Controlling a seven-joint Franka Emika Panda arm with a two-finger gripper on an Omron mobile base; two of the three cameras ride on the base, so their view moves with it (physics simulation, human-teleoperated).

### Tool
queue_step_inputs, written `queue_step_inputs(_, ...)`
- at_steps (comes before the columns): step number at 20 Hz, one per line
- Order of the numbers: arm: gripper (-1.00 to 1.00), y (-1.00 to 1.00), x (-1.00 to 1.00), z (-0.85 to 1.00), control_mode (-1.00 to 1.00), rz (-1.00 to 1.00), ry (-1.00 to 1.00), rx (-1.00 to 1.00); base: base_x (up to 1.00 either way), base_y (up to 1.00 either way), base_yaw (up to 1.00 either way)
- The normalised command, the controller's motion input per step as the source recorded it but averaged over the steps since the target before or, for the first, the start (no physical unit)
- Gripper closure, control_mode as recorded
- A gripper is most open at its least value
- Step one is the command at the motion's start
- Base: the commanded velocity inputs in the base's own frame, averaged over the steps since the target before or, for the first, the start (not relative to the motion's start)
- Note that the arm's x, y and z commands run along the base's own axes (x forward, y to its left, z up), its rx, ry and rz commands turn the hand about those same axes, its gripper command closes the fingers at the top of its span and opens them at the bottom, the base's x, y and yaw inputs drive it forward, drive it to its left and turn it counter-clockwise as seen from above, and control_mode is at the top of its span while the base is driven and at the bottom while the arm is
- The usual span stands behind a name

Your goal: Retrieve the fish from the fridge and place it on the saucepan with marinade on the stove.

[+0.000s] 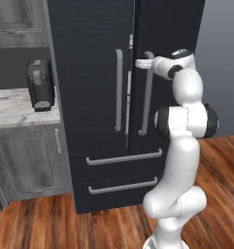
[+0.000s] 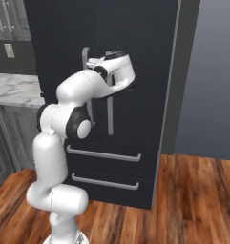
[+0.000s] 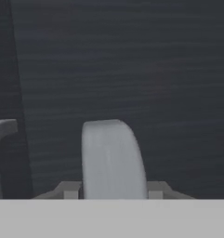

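Note:
The tall black fridge stands in front of me, its two lower drawers shut. My gripper is at the top of the right door's grey bar handle. In the hand view that handle runs up between my fingertips, and the gripper is shut on it. The left door's handle shows beside it. A thin gap shows between the doors near the top. The fish is hidden behind the doors. The saucepan and the stove are out of view.
A marble counter with a black coffee machine sits left of the fridge, over grey wood-grain cabinets. A wood floor lies below, and a grey wall stands to the fridge's right.

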Motion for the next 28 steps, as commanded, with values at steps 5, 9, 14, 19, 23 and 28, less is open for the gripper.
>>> queue_step_inputs(5, 1.00, -0.08, -0.39, 0.23, -1.00, -0.18, 0.00, 0.00, 0.00, 0.00, 0.00)
queue_step_inputs(9, 1.00, -0.26, -0.56, 0.31, -1.00, -0.23, 0.02, 0.00, 0.00, 0.00, 0.00)
queue_step_inputs(14, 1.00, -0.33, -0.63, 0.37, -1.00, -0.22, 0.07, 0.00, 0.00, 0.00, 0.00)
queue_step_inputs(19, 1.00, -0.36, -0.65, 0.30, -1.00, -0.15, 0.09, 0.00, 0.00, 0.00, 0.00)
queue_step_inputs(23, 1.00, -0.39, -0.67, 0.22, -1.00, -0.11, 0.08, 0.00, 0.00, 0.00, 0.00)
queue_step_inputs(28, 1.00, -0.45, -0.71, 0.20, -1.00, -0.09, 0.09, 0.02, 0.00, 0.00, 0.00)
